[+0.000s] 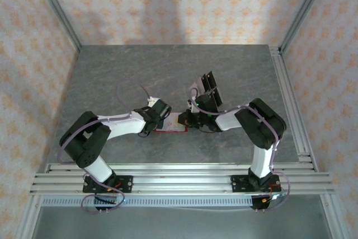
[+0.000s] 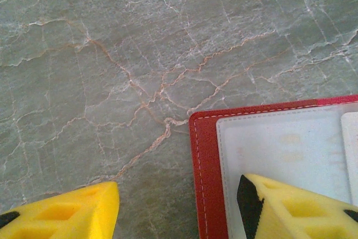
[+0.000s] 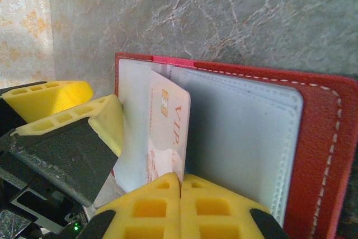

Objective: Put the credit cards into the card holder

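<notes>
Here: stitched red card holder (image 3: 324, 138), glossy card (image 3: 168, 132), veined stone table (image 2: 112, 54).

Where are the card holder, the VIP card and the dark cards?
card holder (image 3: 327, 138): right wrist view, stitched red cover.
VIP card (image 3: 168, 132): right wrist view, printed face.
dark cards (image 1: 208, 81): top view, their middle.
</notes>
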Action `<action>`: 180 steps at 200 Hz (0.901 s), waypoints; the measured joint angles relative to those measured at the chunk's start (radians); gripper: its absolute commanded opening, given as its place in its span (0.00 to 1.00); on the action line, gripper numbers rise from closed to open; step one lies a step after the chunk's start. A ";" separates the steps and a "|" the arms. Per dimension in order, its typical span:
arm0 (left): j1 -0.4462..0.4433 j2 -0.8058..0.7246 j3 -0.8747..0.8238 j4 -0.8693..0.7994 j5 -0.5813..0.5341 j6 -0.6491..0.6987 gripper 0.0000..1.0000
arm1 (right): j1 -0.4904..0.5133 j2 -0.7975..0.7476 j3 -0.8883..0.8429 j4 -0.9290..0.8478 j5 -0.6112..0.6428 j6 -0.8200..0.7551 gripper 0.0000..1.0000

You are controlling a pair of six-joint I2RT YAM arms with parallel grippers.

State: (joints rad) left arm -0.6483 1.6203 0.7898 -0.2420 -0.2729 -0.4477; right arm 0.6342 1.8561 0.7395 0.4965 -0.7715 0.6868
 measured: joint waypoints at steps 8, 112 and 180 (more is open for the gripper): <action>0.000 0.000 0.000 0.000 0.000 0.000 0.60 | 0.000 0.000 0.002 -0.002 0.000 0.000 0.00; 0.000 0.000 -0.001 0.000 0.000 0.000 0.60 | 0.019 0.010 0.055 -0.064 -0.003 -0.008 0.00; 0.000 -0.001 -0.001 0.000 0.000 -0.007 0.60 | 0.026 0.031 0.069 -0.066 -0.003 -0.008 0.00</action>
State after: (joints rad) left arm -0.6483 1.6196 0.7887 -0.2420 -0.2729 -0.4545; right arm 0.6605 1.8870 0.8089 0.4305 -0.7746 0.6792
